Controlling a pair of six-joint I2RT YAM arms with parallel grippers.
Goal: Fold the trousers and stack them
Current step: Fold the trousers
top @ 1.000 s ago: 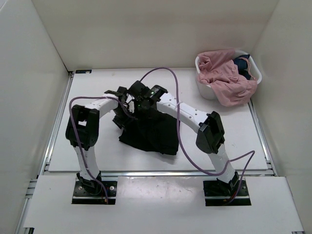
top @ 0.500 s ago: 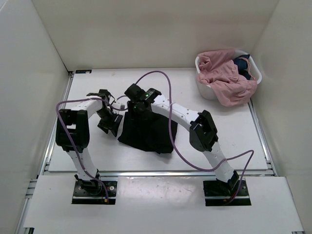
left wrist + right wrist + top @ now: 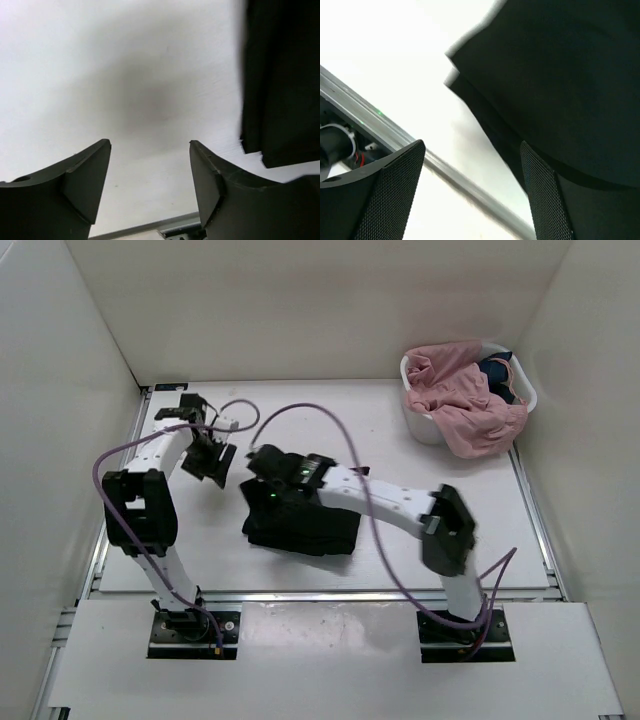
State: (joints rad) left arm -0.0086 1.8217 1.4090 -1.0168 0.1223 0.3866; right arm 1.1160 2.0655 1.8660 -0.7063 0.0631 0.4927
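Seeing left fingers (image 3: 82,180) spread wide, nothing between them, bare table (image 3: 125,70) underneath. Same for right fingers (image 3: 547,200): wide apart, gripping nothing, poised by a corner of the trousers (image 3: 560,75), with metal edge rail (image 3: 395,135) showing beyond. Cannot tell whether touching cloth. Left gripper (image 3: 207,456) off at left rear of table, apart from the trousers. Right gripper (image 3: 264,498) over left side of the bundle. Trousers folded into 1 compact black stack, flat on table, about mid-width, toward the front edge. White basket (image 3: 428,425) at right rear corner, well apart from the stack, holding pink garments (image 3: 465,405) and 1 dark blue garment (image 3: 497,370).
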